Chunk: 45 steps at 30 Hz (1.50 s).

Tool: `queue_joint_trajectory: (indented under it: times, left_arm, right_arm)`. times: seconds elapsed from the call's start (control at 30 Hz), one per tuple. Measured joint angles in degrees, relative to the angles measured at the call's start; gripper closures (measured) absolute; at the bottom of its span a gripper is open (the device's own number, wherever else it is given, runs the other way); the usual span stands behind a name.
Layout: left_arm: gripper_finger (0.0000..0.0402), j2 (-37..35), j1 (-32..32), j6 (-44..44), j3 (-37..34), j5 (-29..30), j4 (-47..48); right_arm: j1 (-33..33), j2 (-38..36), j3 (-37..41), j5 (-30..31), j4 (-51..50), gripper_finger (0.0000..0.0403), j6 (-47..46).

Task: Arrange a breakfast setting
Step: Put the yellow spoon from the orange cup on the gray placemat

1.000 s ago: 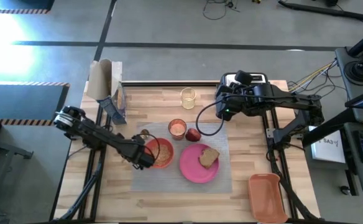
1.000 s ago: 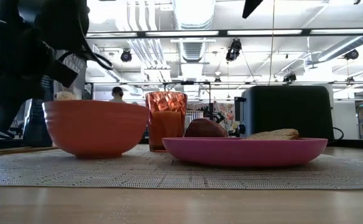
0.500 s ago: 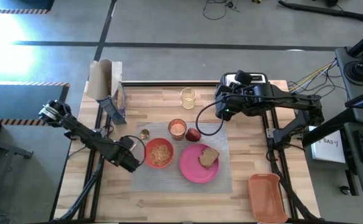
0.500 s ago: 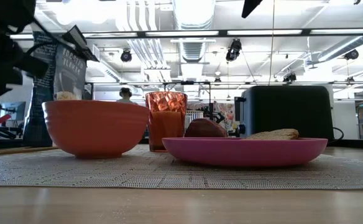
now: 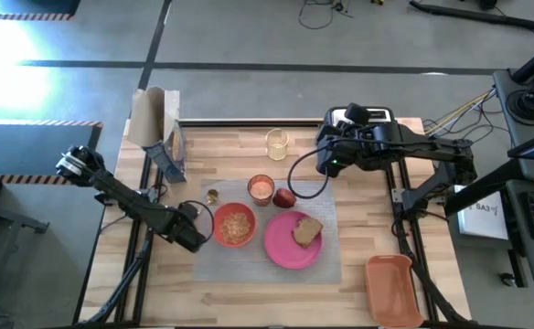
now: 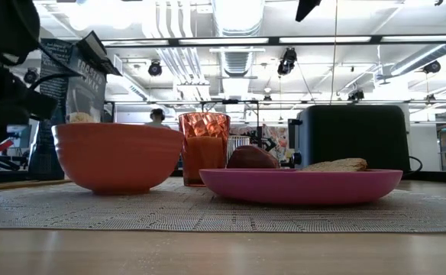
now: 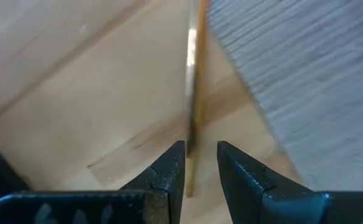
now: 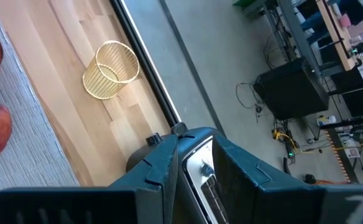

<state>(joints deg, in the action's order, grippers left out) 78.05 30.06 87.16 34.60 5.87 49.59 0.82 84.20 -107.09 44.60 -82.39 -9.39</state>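
At the left edge of the grey placemat [image 5: 331,260], the left gripper [image 5: 194,238] sat low over the bare wood of the table [image 5: 249,292]. The orange-red bowl [image 5: 235,225] was just beside it, on the mat. In the left wrist view the thin gold spoon [image 7: 192,93] ran straight ahead from between the jaws, along the mat's edge on the wood side. The jaws stood only narrowly apart, straddling the handle end. The handle lay close to one finger with a gap at the other, so it did not look clamped. I couldn't tell whether the spoon was flat on the table. The step in hand looked like placing the spoon beside the bowl. The rest seemed set, all beyond the bowl from this gripper: pink plate [image 5: 285,249] with toast slice [image 5: 307,230], red fruit [image 5: 284,197] and glass of orange drink [image 5: 261,188]. The next move probably called for a straight lift off the handle without dragging it, since a snag could skew the spoon or nudge the bowl. The right gripper [image 5: 325,163] waited well apart from the setting, near the toaster [image 6: 353,137]. Its jaws were slightly parted on nothing, with an empty yellow glass [image 5: 277,143] near it.
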Motion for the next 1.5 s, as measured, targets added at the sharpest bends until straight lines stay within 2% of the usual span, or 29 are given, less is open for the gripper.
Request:
queue_joint_trajectory:
  times: [0.27,1.07,1.17,1.33,1.5]
  left_arm:
    - [0.0323,0.5,0.23,-1.12,2.31,0.07,0.94]
    - [0.0326,4.65,0.24,-0.66,1.15,0.43,-0.27]
    - [0.0342,4.6,0.24,-0.68,1.25,0.67,-0.76]
    - [0.0392,4.58,0.24,-0.5,1.26,0.77,-1.05]
    - [0.0391,4.48,0.24,0.01,1.56,0.85,-0.79]
  right_arm:
    - [0.0,0.0,0.0,0.02,0.8,0.0312,0.0]
    - [0.02,0.0,0.0,0.02,0.89,0.0312,0.0]
    - [0.02,0.0,0.0,0.02,0.89,0.0312,0.0]
    - [0.0,0.0,0.0,0.02,0.91,0.0312,0.0]
    - [0.02,0.0,0.0,0.02,0.9,0.0312,0.0]
